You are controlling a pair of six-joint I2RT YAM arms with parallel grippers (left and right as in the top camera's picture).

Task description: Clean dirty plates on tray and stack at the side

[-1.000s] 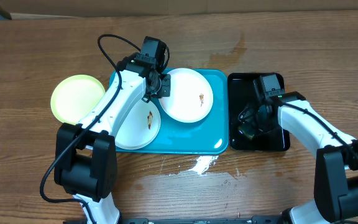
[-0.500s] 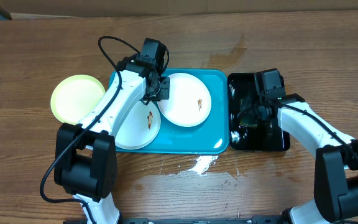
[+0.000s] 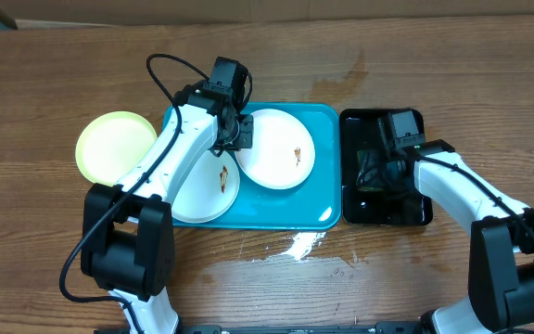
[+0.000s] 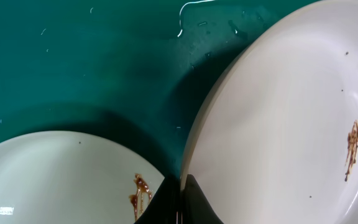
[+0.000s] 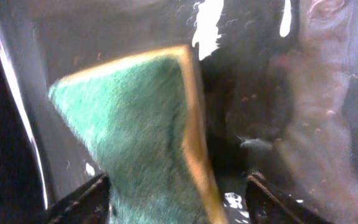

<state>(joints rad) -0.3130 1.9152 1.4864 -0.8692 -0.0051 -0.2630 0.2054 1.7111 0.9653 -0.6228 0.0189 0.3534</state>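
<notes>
The turquoise tray [image 3: 321, 209] holds two white plates with brown smears. My left gripper [image 3: 238, 139] is shut on the left rim of the right plate [image 3: 276, 153]. The left wrist view shows the closed fingers [image 4: 180, 202] pinching that rim, with this plate [image 4: 291, 112] lifted over the tray [image 4: 104, 62]. The other white plate [image 3: 202, 190] lies at the tray's left [image 4: 55, 180]. The yellow-green rimmed plate [image 3: 114, 147] sits on the table left of the tray. My right gripper [image 3: 375, 176] is open, its fingers [image 5: 179, 202] either side of a green sponge [image 5: 135, 137].
A narrow black tray [image 3: 415, 209] stands right of the turquoise tray, wet and shiny inside [image 5: 303, 93]. A white wet patch [image 3: 299, 246] lies on the wooden table in front of the tray. A black cable [image 3: 160, 65] loops behind the left arm.
The right white plate has shifted slightly left with my left gripper on its rim. My right gripper moved a little back and forth over the black tray around the sponge.
</notes>
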